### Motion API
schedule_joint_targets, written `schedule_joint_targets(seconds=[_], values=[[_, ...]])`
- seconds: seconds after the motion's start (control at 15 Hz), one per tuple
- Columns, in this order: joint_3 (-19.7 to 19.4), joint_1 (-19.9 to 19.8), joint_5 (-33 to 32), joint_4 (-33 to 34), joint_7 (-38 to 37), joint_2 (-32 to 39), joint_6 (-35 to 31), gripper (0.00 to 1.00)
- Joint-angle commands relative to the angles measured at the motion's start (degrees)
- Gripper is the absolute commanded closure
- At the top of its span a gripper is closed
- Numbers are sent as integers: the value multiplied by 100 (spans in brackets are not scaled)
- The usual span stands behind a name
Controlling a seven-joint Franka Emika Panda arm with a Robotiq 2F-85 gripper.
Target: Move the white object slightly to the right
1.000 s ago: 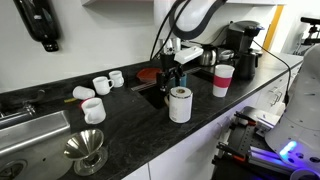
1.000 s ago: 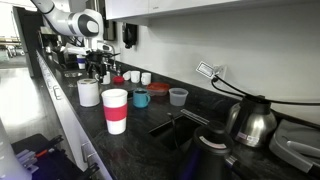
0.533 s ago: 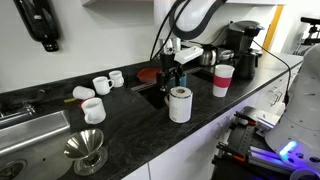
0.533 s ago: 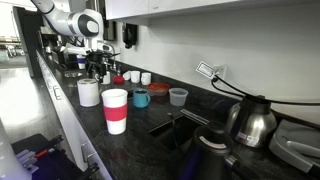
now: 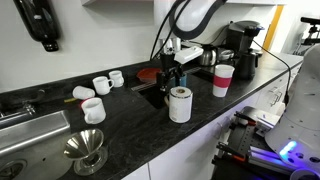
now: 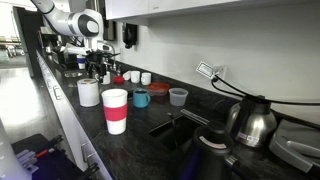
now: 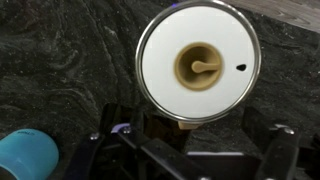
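The white object (image 5: 180, 104) is an upright plain white cylinder on the dark stone counter near its front edge; it also shows in an exterior view (image 6: 88, 93). In the wrist view I see it from above (image 7: 198, 62), with a tan core in the middle. My gripper (image 5: 172, 76) hangs just above and behind it, also seen in an exterior view (image 6: 97, 68). In the wrist view the gripper (image 7: 188, 145) stands with its jaws wide apart and nothing between them; the cylinder lies just beyond the fingertips.
A white paper cup with a red band (image 5: 223, 80) stands beside the cylinder. Small white mugs (image 5: 101, 85) and a metal funnel (image 5: 87, 150) are on the other side. A blue cup (image 7: 25, 155), a coffee maker (image 5: 240, 45) and a sink (image 5: 25, 135) are nearby.
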State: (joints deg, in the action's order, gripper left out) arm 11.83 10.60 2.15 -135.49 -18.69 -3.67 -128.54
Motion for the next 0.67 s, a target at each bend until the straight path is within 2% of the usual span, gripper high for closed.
schedule_joint_targets(seconds=[0.0,0.6], values=[[-4,-6,-26,37,-74,56,-43,0],[-1,15,-110,48,-186,307,-111,0]])
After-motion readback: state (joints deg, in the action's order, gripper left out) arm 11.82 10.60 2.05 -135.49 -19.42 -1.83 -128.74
